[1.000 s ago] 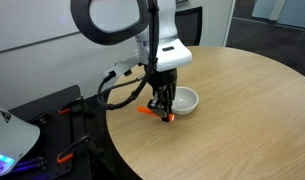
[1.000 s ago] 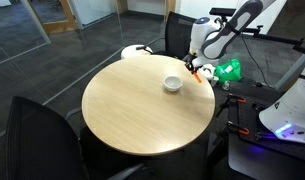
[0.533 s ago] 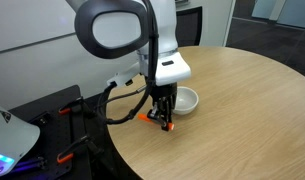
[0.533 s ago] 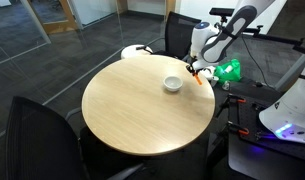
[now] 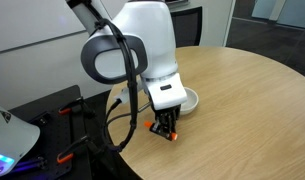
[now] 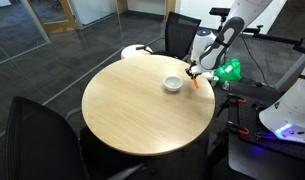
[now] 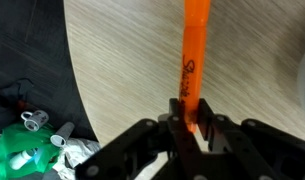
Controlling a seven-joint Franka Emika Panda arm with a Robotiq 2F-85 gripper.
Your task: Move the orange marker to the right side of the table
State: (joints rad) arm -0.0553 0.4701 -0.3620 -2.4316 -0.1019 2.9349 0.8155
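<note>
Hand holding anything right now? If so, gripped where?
Yes: the hand is shut on the orange marker, pinched near one end, just past its print; the rest juts out forward.

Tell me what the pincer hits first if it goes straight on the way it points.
Most likely the table: the pincer, shut on the marker, points down at the tabletop near its edge. How much gap remains is unclear.

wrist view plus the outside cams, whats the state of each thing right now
orange marker: clamped at one end, pointing out over the table; lifted.
gripper: shut on the orange marker.
white bowl: upright on the table, apart from the gripper.
green bag: crumpled, off the table.
</note>
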